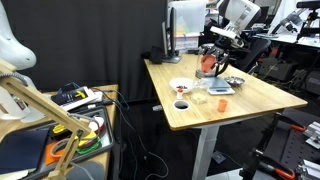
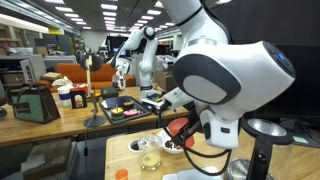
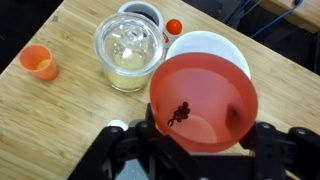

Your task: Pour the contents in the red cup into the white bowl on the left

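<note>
My gripper (image 3: 203, 132) is shut on the red cup (image 3: 205, 98), with one finger on each side of it. The cup's mouth faces the wrist camera, and a small dark clump (image 3: 180, 113) lies inside. The white bowl (image 3: 205, 45) sits on the wooden table right behind the cup, which partly hides it. In an exterior view the gripper (image 1: 210, 62) holds the red cup (image 1: 207, 65) above the table, up and to the right of the white bowl (image 1: 181, 85). The red cup also shows in an exterior view (image 2: 178, 128), under the arm.
A clear glass jug (image 3: 128, 50) stands beside the bowl, with a small white cup with a dark inside (image 3: 140, 12) behind it. A small orange cup (image 3: 38, 62) sits farther off. A small metal bowl (image 1: 234, 82) is near the table's far side. A cluttered side table (image 1: 70, 110) stands nearby.
</note>
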Robot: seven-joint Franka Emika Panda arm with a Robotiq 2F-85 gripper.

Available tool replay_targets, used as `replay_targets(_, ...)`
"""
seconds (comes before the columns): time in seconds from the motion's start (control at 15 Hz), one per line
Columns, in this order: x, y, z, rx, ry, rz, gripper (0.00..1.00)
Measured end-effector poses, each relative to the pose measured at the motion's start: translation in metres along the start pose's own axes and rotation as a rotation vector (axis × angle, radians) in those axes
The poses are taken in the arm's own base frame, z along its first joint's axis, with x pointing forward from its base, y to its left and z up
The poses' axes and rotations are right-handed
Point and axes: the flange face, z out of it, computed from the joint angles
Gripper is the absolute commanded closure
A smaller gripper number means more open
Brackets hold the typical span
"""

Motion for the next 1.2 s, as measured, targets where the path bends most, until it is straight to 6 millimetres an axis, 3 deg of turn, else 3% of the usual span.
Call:
replay_targets(0.6, 0.054, 0.085, -0.007, 0.010, -0.052, 0.233, 0.53)
replay_targets(1.2, 0.075, 0.145, 0.024, -0.071, -0.148, 0.437, 0.53)
